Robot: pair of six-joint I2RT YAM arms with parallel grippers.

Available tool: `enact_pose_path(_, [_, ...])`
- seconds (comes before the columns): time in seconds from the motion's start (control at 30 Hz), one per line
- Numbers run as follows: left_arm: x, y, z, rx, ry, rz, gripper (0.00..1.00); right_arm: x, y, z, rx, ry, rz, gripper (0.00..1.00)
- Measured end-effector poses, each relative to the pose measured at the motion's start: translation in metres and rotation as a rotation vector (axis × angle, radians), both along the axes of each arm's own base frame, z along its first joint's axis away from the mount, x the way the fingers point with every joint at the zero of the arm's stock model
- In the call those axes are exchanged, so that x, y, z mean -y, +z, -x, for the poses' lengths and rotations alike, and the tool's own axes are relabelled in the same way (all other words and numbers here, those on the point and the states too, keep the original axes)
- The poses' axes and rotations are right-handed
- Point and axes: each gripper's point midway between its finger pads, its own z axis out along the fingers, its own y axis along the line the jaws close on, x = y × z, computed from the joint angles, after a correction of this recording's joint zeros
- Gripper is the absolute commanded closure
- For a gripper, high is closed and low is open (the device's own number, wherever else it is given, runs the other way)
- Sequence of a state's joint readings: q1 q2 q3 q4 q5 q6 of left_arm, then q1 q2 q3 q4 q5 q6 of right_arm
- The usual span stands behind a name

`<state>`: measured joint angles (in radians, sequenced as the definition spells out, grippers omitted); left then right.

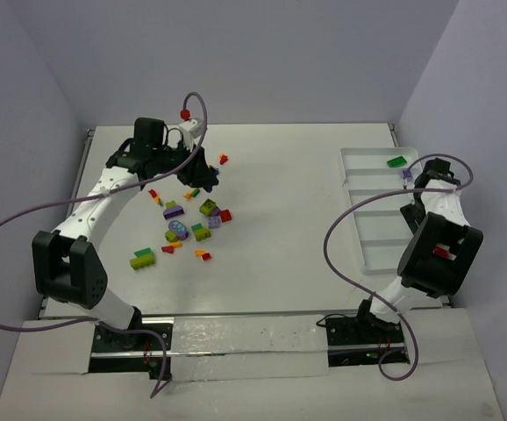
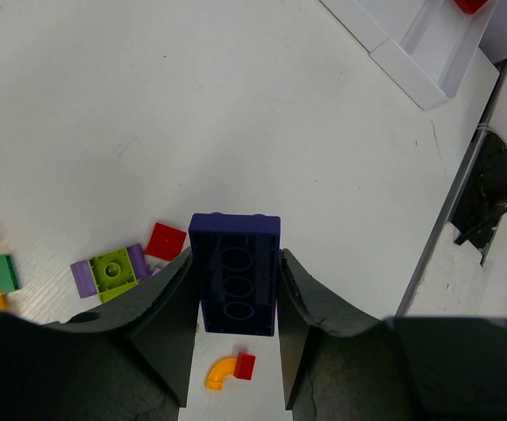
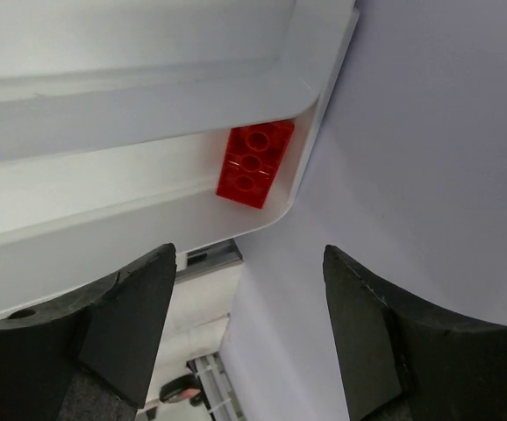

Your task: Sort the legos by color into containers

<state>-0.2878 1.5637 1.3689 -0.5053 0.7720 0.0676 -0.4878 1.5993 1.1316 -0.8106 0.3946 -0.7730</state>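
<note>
My left gripper (image 1: 203, 175) hangs over the loose legos (image 1: 183, 230), shut on a dark purple brick (image 2: 234, 274) that stands on end between its fingers. Below it lie a red brick (image 2: 165, 240), a lime brick (image 2: 111, 269) and an orange curved piece (image 2: 219, 372). My right gripper (image 3: 246, 263) is open and holds nothing. It hovers over the near end of the white tray (image 1: 365, 230). A red brick (image 3: 255, 163) lies in that end compartment, by the corner. The far compartments hold a green lego (image 1: 396, 161) and a purple one (image 1: 406, 174).
The tray's right wall (image 3: 319, 132) runs close to the lilac side wall (image 3: 429, 158). A clear plastic strip (image 1: 236, 338) lies along the near table edge between the arm bases. Purple cables loop from both arms.
</note>
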Motion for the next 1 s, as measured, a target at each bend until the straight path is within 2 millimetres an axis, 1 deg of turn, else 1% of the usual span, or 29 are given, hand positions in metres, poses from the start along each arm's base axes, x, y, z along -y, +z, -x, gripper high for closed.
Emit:
enact_pose_path(0.07, [0.002,0.002,0.001,-0.013,0.007,0.021,1.0,-0.019,0.014,-0.02,0.065,0.04,-0.037,0.25])
enact_pose_path(0.13, [0.005,0.007,0.002,-0.036,0.018,0.056,1.0,-0.051,0.033,-0.05,0.165,0.114,-0.093,0.24])
enact_pose_path(0.17, [0.007,0.009,0.003,-0.053,0.025,0.079,1.0,-0.072,0.042,-0.066,0.225,0.156,-0.134,0.24])
enact_pose_path(0.2, [0.01,0.012,0.005,-0.074,0.036,0.104,1.0,-0.098,0.052,-0.083,0.291,0.202,-0.19,0.24])
enact_pose_path(0.27, [0.013,0.018,0.007,-0.114,0.063,0.148,1.0,-0.155,0.071,-0.11,0.411,0.298,-0.333,0.24])
enact_pose_path(0.3, [0.014,0.021,0.007,-0.143,0.085,0.175,1.0,-0.188,0.081,-0.119,0.464,0.345,-0.421,0.24])
enact_pose_path(0.33, [0.016,0.025,0.006,-0.165,0.104,0.198,1.0,-0.223,0.089,-0.126,0.511,0.384,-0.526,0.24])
enact_pose_path(0.4, [0.018,0.03,0.006,-0.21,0.14,0.24,1.0,-0.28,0.101,-0.13,0.564,0.434,-0.704,0.25])
enact_pose_path(0.47, [0.02,0.034,0.005,-0.253,0.173,0.278,1.0,-0.332,0.113,-0.128,0.586,0.47,-0.871,0.25])
enact_pose_path(0.5, [0.021,0.035,0.004,-0.274,0.19,0.294,1.0,-0.355,0.118,-0.126,0.589,0.487,-0.936,0.26])
enact_pose_path(0.57, [0.022,0.036,0.001,-0.318,0.232,0.32,1.0,-0.393,0.127,-0.122,0.589,0.515,-1.035,0.27])
enact_pose_path(0.63, [0.022,0.037,-0.003,-0.353,0.285,0.338,1.0,-0.426,0.134,-0.116,0.589,0.537,-1.106,0.29])
enact_pose_path(0.73, [0.023,0.038,-0.012,-0.391,0.385,0.345,1.0,-0.464,0.141,-0.111,0.582,0.538,-1.189,0.3])
enact_pose_path(0.87, [0.025,0.038,-0.026,-0.43,0.513,0.35,0.99,-0.497,0.155,-0.113,0.593,0.518,-1.254,0.32])
enact_pose_path(1.0, [0.026,0.027,-0.034,-0.476,0.595,0.345,0.99,-0.522,0.171,-0.118,0.612,0.498,-1.304,0.34])
